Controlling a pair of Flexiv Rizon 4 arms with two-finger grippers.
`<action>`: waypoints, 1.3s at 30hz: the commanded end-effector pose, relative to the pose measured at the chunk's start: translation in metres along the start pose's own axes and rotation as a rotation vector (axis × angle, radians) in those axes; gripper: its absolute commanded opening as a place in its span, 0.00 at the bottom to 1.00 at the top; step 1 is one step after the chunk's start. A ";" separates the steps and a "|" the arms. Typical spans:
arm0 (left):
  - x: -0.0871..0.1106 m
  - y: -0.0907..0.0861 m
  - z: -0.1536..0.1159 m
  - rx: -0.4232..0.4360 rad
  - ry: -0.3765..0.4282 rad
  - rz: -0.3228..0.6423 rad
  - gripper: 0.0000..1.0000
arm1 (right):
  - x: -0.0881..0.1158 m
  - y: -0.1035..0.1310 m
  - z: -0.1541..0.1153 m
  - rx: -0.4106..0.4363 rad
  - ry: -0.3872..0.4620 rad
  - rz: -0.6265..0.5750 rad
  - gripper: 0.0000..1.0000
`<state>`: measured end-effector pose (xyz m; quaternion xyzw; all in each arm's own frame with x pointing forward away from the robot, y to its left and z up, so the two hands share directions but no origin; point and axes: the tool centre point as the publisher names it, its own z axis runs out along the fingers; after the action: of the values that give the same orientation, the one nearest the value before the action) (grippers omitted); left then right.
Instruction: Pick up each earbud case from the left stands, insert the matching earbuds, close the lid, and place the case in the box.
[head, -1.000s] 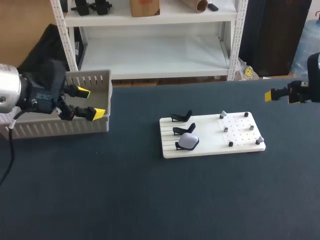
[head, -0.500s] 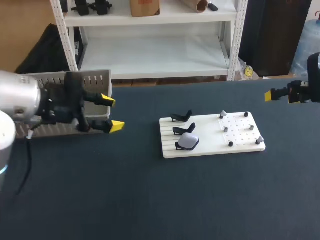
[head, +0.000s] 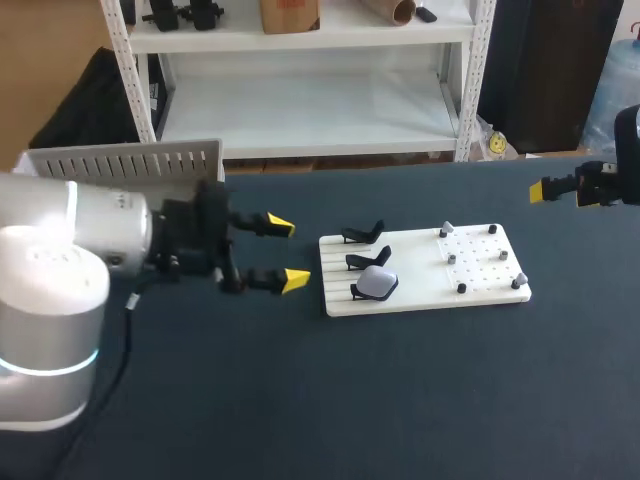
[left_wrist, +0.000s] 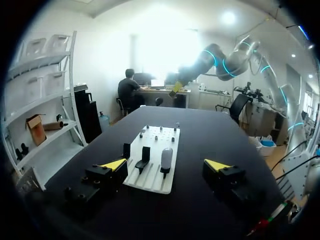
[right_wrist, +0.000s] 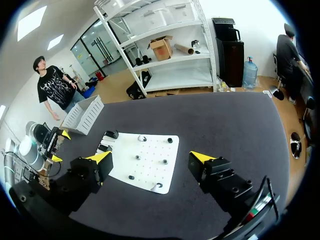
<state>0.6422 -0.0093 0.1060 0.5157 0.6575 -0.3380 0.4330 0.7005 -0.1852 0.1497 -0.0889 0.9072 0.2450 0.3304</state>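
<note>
A white board lies mid-table, with three black stands along its left part. A grey-white earbud case rests on the nearest stand; the two stands behind it are bare. Small earbuds sit on pegs on the board's right part. My left gripper hovers open just left of the board. In the left wrist view the case stands ahead, between the open fingers of that gripper. My right gripper hangs open high at the table's far right, beyond the board, holding nothing.
The grey slotted box stands at the back left, partly hidden behind my left arm; it also shows in the right wrist view. Dark tabletop spreads in front of the board.
My left arm has swung rightward from over the grey box to just left of the board, fingers still open. The right arm has stayed put.
</note>
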 end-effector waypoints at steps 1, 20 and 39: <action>0.006 0.004 0.038 0.011 -0.042 0.007 1.00 | 0.000 -0.001 0.000 -0.002 0.001 -0.001 1.00; 0.007 0.003 0.045 0.034 -0.028 -0.008 1.00 | 0.000 -0.001 0.000 -0.002 0.001 -0.001 1.00; 0.028 0.006 0.096 0.076 0.117 -0.034 1.00 | 0.000 -0.001 0.000 -0.002 0.001 -0.001 1.00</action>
<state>0.6557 -0.0741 0.0464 0.5308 0.6726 -0.3430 0.3849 0.7005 -0.1852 0.1497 -0.0889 0.9072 0.2450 0.3304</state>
